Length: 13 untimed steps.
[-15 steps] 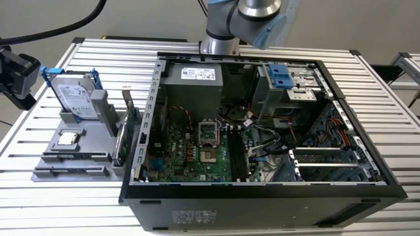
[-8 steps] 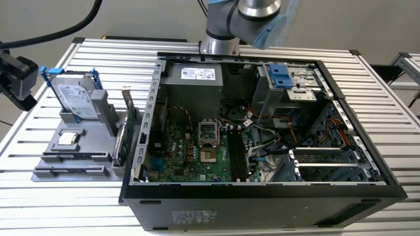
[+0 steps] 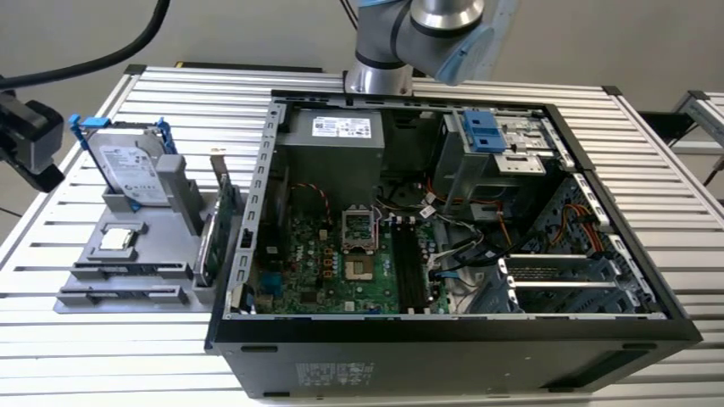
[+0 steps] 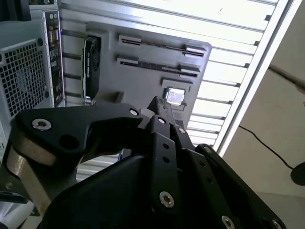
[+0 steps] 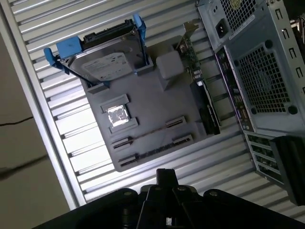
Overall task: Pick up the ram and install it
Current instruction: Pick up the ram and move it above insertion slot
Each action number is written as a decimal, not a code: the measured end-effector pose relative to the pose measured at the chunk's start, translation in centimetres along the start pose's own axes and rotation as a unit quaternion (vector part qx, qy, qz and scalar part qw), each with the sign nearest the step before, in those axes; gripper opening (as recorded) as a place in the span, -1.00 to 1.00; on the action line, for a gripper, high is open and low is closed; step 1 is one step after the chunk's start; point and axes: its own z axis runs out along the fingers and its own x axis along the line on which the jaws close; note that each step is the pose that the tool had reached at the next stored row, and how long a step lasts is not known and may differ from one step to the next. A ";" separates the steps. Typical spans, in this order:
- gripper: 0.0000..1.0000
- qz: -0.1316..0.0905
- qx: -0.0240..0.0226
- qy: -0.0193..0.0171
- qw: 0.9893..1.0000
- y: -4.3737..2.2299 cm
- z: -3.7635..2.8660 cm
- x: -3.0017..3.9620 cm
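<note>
I see my black gripper (image 4: 159, 104) squeezed shut, well apart from the thin dark ram stick (image 5: 148, 135) in the grey tray (image 5: 152, 105) on the ribbed counter (image 5: 50, 107).

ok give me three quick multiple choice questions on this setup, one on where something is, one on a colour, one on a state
1. Where is the hard drive?
A) on the floor
B) standing on the grey holder beside the computer case
C) on top of the case

2. What colour is the frame around the hard drive?
A) red
B) yellow
C) blue

3. How is the computer case?
A) lying with its side open
B) closed on every side
C) wrapped in plastic

Answers:
1 B: the drive stands on the holder, at the exterior view's left of the case.
2 C: blue tabs show at the drive's edges.
3 A: the green board shows inside.
</note>
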 end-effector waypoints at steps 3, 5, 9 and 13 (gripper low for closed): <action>-1.00 0.009 0.000 0.000 1.000 0.00 0.01 0.00; -1.00 0.016 0.000 -0.001 1.000 0.00 0.03 0.00; -1.00 0.037 0.001 -0.002 0.999 0.00 0.06 0.00; -1.00 0.071 0.001 -0.003 0.997 0.00 0.11 0.00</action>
